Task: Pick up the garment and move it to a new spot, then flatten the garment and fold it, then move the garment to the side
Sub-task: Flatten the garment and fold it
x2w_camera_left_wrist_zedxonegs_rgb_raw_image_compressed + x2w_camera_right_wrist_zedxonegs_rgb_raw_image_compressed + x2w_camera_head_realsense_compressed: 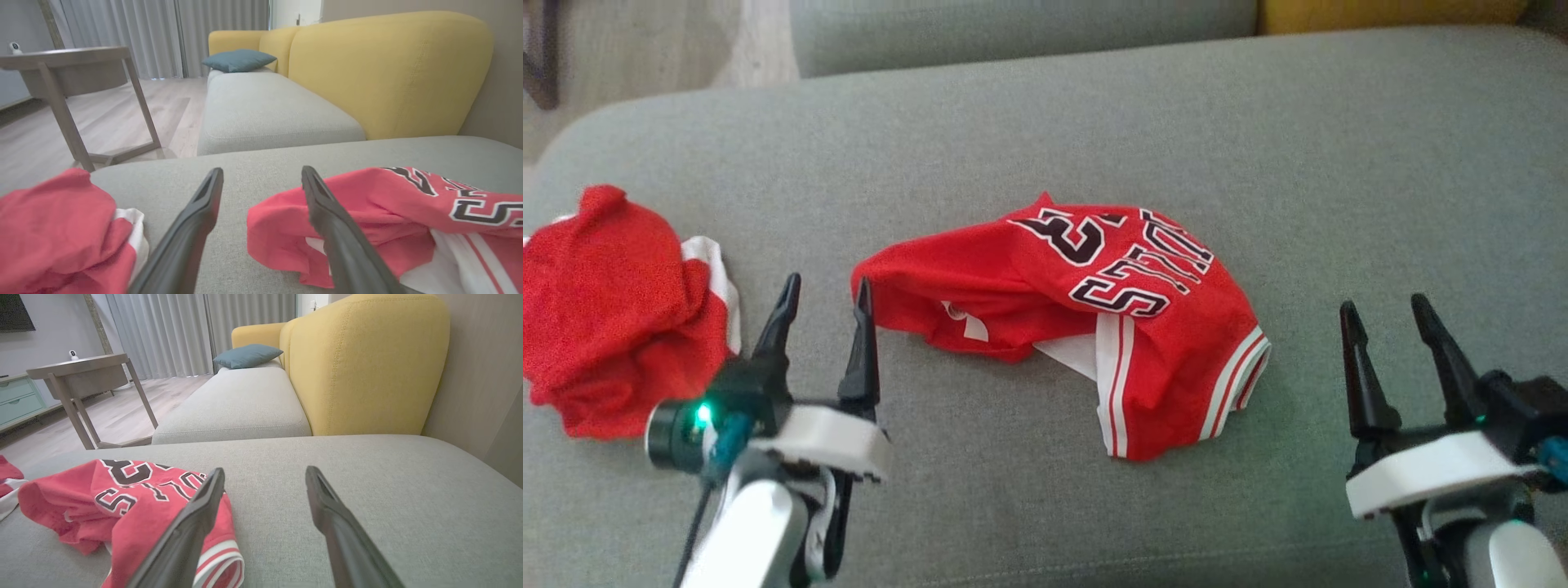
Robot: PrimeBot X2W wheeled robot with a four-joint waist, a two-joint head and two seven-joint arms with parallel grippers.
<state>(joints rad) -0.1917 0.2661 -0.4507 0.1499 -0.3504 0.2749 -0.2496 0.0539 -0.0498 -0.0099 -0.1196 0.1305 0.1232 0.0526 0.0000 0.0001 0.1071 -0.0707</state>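
A red jersey with black-and-white lettering and white-striped hems, the garment (1086,314), lies crumpled in the middle of the grey sofa seat (1045,147). My left gripper (827,287) stands open just left of its left edge, nothing between the fingers. In the left wrist view the garment (388,216) lies behind and to the right of the right finger (327,212). My right gripper (1387,309) is open and empty, off to the garment's right. The right wrist view shows the garment (122,498) to the left of that gripper's fingers.
A second red and white garment (613,310) lies bunched at the seat's left end. Beyond the seat are a yellow sofa back (388,69), another grey cushion (269,110) with a blue pillow (239,60), and a wooden side table (77,81) on the floor.
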